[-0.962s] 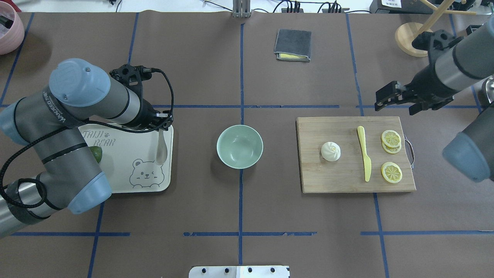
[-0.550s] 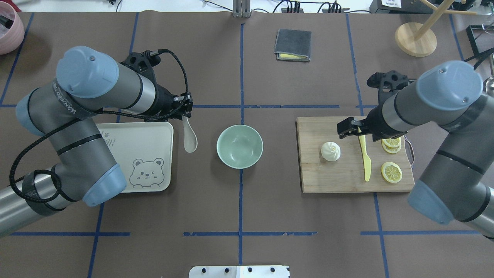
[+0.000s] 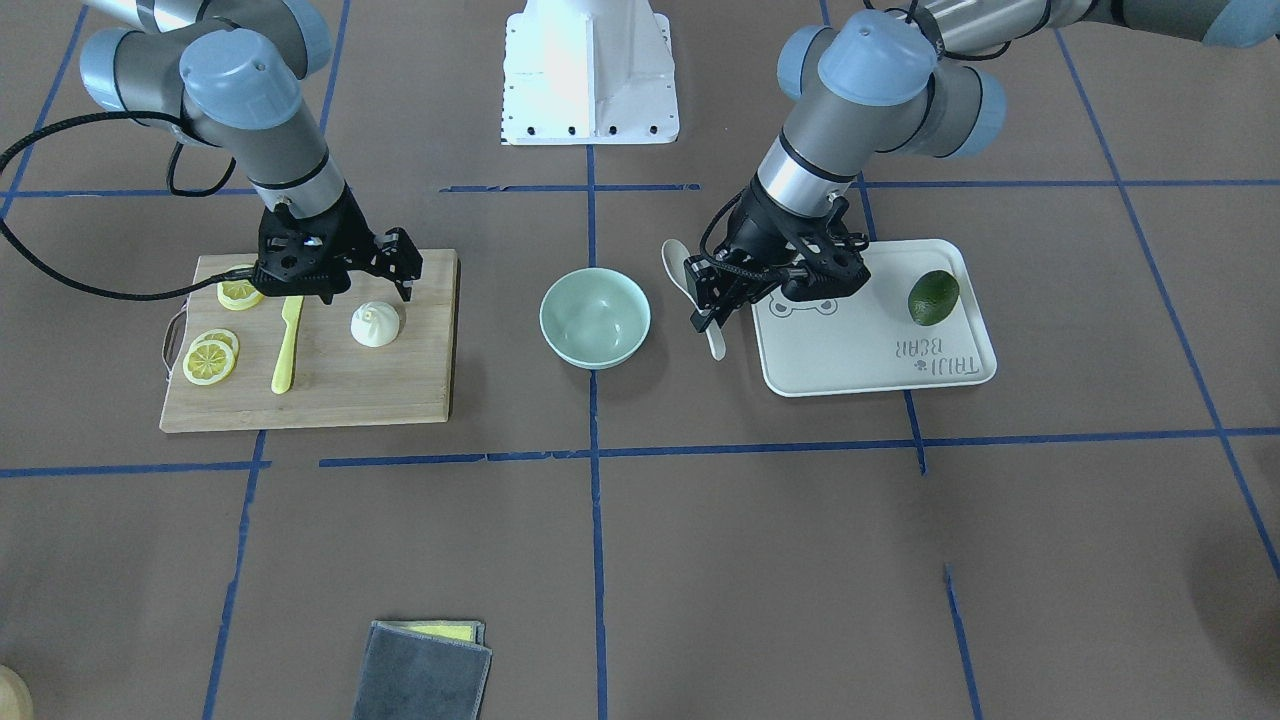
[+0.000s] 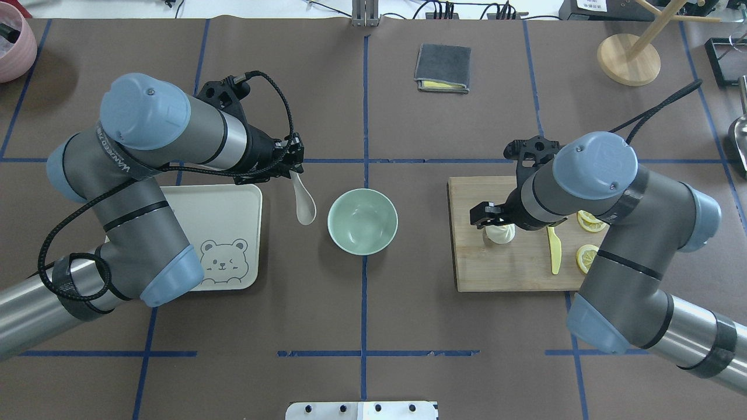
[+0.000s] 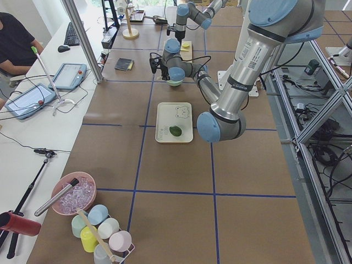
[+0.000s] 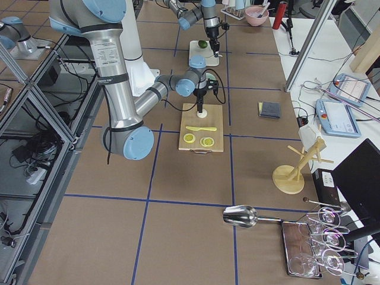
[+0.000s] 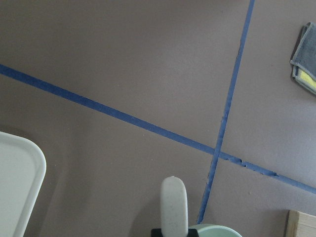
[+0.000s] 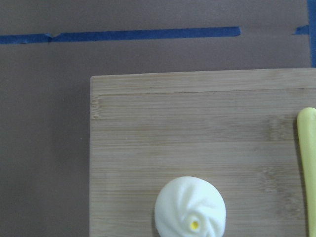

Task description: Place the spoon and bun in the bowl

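Observation:
The pale mint-green bowl [image 4: 362,224] stands empty at the table's middle, also in the front view [image 3: 595,318]. My left gripper [image 4: 295,168] is shut on the handle of the cream spoon [image 4: 304,205], which hangs scoop-down just left of the bowl, between it and the tray. The spoon also shows in the left wrist view [image 7: 174,202]. The white pleated bun [image 3: 375,325] sits on the wooden cutting board [image 4: 513,268]. My right gripper [image 3: 378,285] is open just above the bun. The bun fills the lower part of the right wrist view [image 8: 191,210].
A yellow plastic knife [image 4: 554,251] and lemon slices [image 4: 586,256] lie on the board right of the bun. The off-white bear tray [image 4: 227,221] holds a green lime [image 3: 933,297]. A grey cloth [image 4: 443,67] and a wooden stand [image 4: 628,58] are at the far side.
My left gripper has carried the spoon right, from over the tray to beside the bowl. My right arm has swung in from the far right to above the bun.

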